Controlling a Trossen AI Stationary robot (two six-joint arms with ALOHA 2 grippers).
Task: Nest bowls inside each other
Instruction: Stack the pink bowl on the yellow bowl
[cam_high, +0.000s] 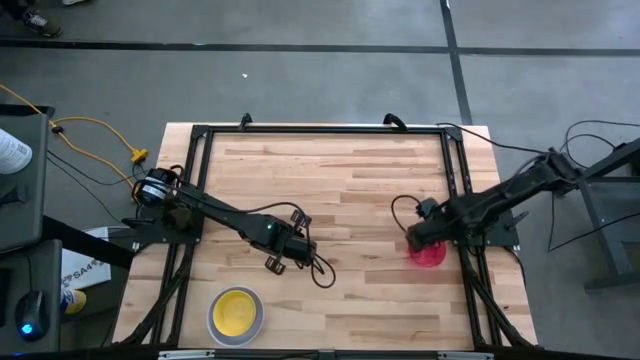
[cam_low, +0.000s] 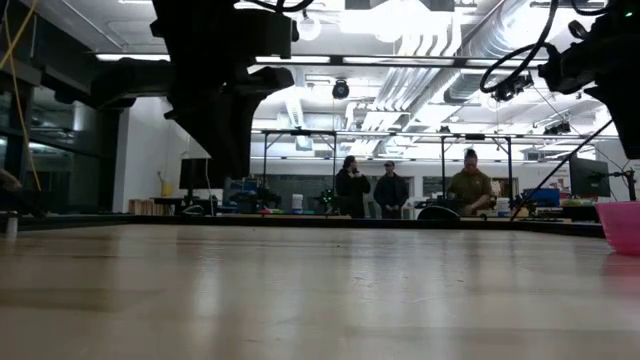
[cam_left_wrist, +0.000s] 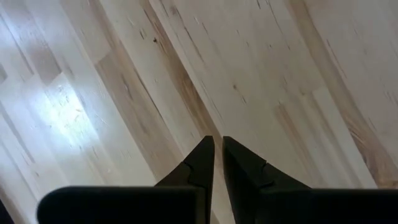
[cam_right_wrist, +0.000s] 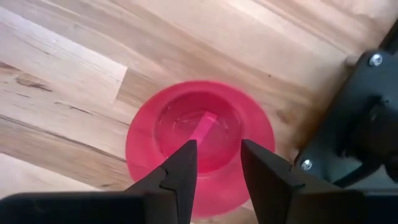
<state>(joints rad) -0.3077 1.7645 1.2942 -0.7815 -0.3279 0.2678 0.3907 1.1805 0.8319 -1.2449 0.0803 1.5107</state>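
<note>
The bench (cam_high: 340, 190) is a light wood-plank top with darker strips, framed by a black metal rail, and it stands on a grey concrete floor (cam_high: 300, 80) crossed by dark lines. A yellow cable (cam_high: 100, 135) runs over the floor off the bench's left side. In the low view the room behind is a large workshop with bright ceiling lights, pipes and ducts overhead, and three people (cam_low: 390, 190) standing far back among tables and equipment.

The red-pink bowl (cam_high: 428, 251) sits on the bench near its right edge, just beside the black rail. The right pincer (cam_right_wrist: 217, 168) hangs directly above it, fingers spread apart with a clear gap, holding nothing; the bowl's hollow shows between them. In the high view the right arm covers much of this bowl, and in the low view only a piece of it shows at the picture's edge.

Near the bench's front edge, left of centre, the yellow bowl (cam_high: 236, 314) rests inside a larger pale bowl (cam_high: 214, 322), of which only the rim shows. Whether other bowls lie beneath the yellow one cannot be told.

The left pincer (cam_left_wrist: 217, 171) hovers over bare wood near the bench's middle, its fingers almost together with only a thin slit between them, gripping nothing.
</note>
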